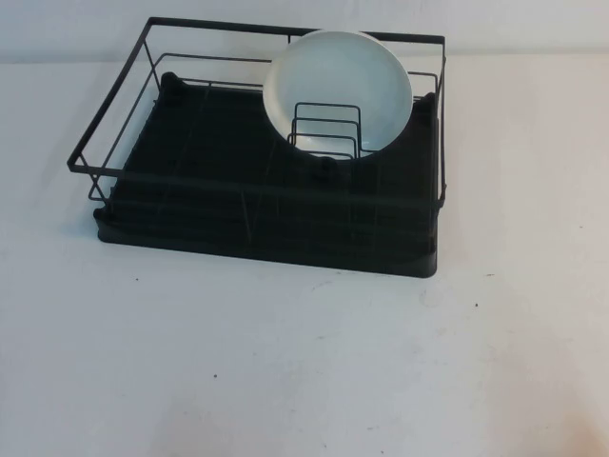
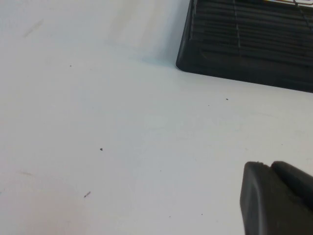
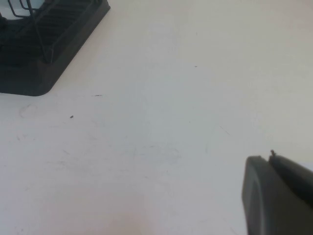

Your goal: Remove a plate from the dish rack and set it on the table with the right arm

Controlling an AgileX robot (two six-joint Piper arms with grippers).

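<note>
A round white plate (image 1: 338,88) stands on edge in the black wire dish rack (image 1: 266,205), leaning at its far right behind the upright dividers (image 1: 325,129). Neither arm shows in the high view. My left gripper (image 2: 268,165) is shut and empty above the white table (image 2: 122,147), near the rack's front left corner (image 2: 244,44). My right gripper (image 3: 268,157) is shut and empty above the table (image 3: 171,122), off the rack's front right corner (image 3: 44,54).
The rack's ribbed drip tray (image 1: 190,171) is bare on its left part. White table (image 1: 285,362) spreads in front of the rack and to both sides, with a few dark specks.
</note>
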